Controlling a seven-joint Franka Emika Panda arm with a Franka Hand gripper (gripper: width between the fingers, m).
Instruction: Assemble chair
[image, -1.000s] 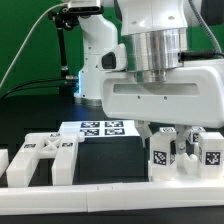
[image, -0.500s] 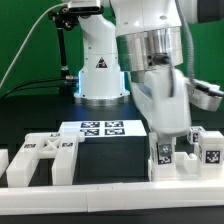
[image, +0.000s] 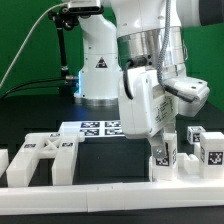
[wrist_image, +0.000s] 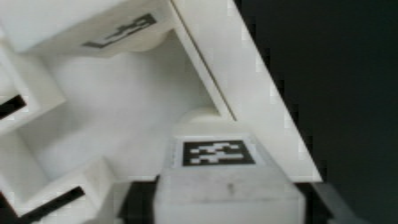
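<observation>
The chair's matte white parts lie at the front of the black table. A slotted flat panel (image: 45, 158) is at the exterior view's left, and tagged blocks (image: 211, 150) stand at its right. My gripper (image: 160, 140) is tilted low over a white tagged block (image: 163, 153) by the front rail. In the wrist view my gripper (wrist_image: 222, 205) is shut on this block (wrist_image: 221, 190), with a dark finger (wrist_image: 141, 200) on each side. Its tag (wrist_image: 217, 151) faces the camera. A larger white slotted part (wrist_image: 107, 90) lies right behind it.
The marker board (image: 98, 128) lies flat behind the parts in the middle. A low white rail (image: 100, 189) runs along the table's front edge. The robot's base (image: 98, 70) stands at the back, with cables at the exterior view's left.
The hand has turned from broadside to edge-on and tilted. The tagged block under it has turned with it.
</observation>
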